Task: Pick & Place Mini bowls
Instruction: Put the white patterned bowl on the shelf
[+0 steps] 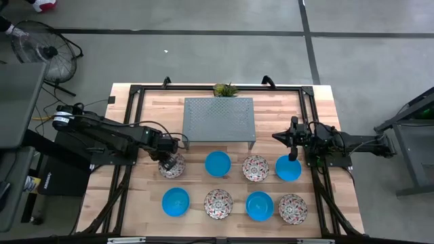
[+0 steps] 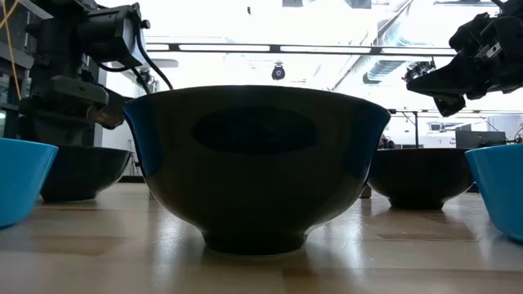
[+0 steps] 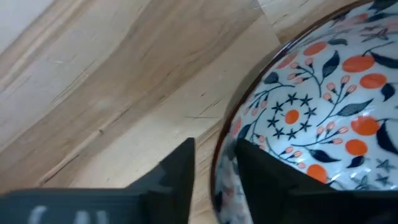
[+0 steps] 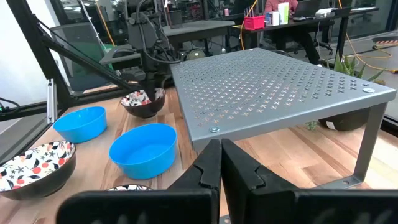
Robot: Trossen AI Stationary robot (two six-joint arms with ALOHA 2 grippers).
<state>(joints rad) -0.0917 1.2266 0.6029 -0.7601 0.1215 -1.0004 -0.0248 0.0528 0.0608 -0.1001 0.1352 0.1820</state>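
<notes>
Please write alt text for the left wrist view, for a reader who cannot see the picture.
The left gripper straddles the rim of a floral mini bowl, white inside with red and dark flowers, one dark finger inside the rim and the other outside. The bowl sits on a light wooden table.

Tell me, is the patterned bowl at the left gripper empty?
Yes, as far as shown. The patterned bowl shows a bare inside; the left gripper straddles its rim.
</notes>
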